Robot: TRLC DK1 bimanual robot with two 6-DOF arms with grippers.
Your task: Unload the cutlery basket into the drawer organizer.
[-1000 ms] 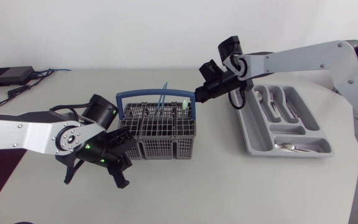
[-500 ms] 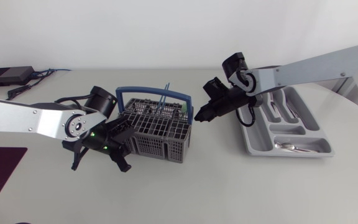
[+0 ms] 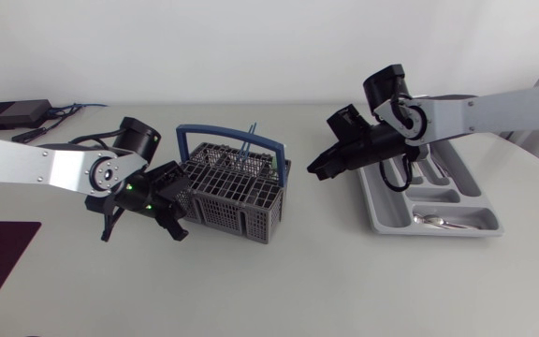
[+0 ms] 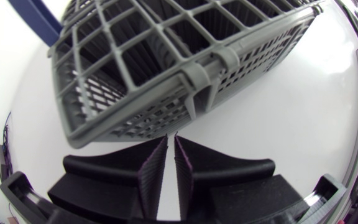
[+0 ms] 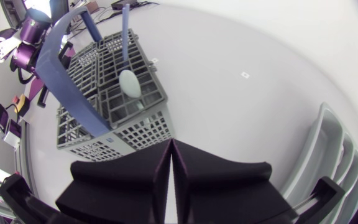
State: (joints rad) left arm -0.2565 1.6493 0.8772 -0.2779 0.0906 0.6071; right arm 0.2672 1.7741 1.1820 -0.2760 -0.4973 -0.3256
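The cutlery basket [image 3: 232,192] is grey in an open grid pattern, with a blue handle [image 3: 223,133]. Inside it are a pale green utensil [image 5: 130,82] and blue stems. At 3 o'clock, the drawer organizer [image 3: 433,230] is light grey. The left gripper [image 4: 171,146] and right gripper [image 5: 171,149] are matte black, and the table [image 3: 298,281] is white.

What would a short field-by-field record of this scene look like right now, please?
source: grey mesh cutlery basket with a blue handle
contents: pale green utensil and blue stems standing upright inside
target: drawer organizer, cutlery lying in its compartments
left: left gripper against the basket's side, jaws shut, holding nothing
right: right gripper between basket and organizer, jaws shut, holding nothing
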